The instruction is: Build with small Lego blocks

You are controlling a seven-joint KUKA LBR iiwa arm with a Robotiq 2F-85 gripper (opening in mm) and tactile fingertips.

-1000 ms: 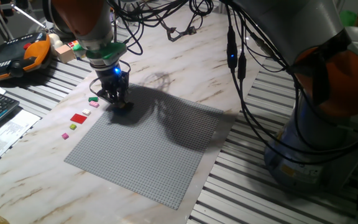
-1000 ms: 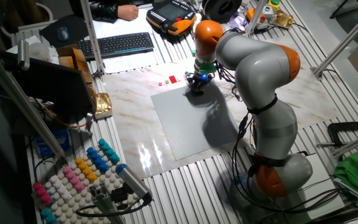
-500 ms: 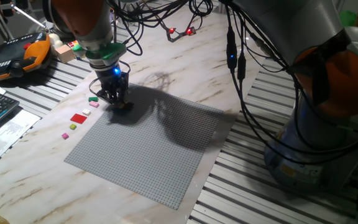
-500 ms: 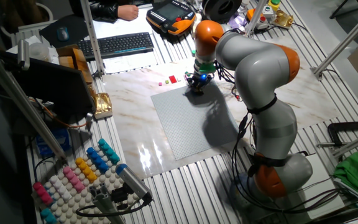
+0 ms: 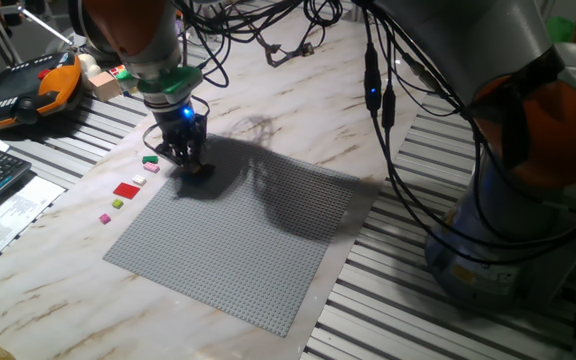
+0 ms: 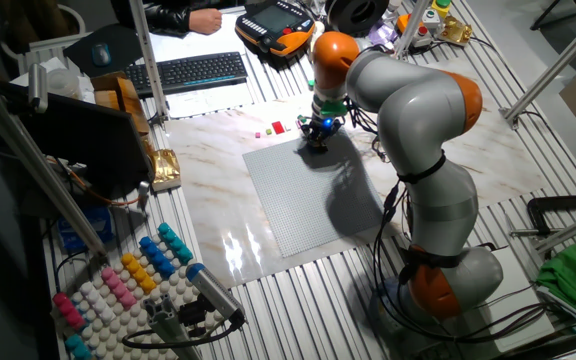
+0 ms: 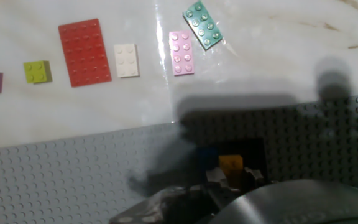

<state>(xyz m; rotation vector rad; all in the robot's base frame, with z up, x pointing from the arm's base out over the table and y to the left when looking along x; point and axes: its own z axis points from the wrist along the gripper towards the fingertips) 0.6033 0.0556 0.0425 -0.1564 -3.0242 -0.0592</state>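
Fingers (image 5: 190, 163) down at the corner of the grey baseplate (image 5: 238, 240), over a yellow block (image 7: 231, 163); cannot tell if closed on it. Red (image 7: 84, 51), white (image 7: 127, 60), pink (image 7: 181, 52) and green (image 7: 202, 24) blocks loose on the bench (image 7: 278, 50) nearby.

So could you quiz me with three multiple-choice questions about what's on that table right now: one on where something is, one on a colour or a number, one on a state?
1. Where do the loose bricks lie?
A. On the marble table beside the baseplate
B. Pressed onto the middle of the baseplate
C. On the keyboard

2. What colour is the largest loose brick?
A. Blue
B. Red
C. Black

3. How does the gripper stand?
A. Raised high over the table
B. Lying on its side
C. Down at the baseplate's edge

Answers:
1 A: the hand view shows the white brick, pink brick and green brick on marble, off the grey baseplate.
2 B: the red plate is the biggest.
3 C: the gripper is low at the baseplate's corner.
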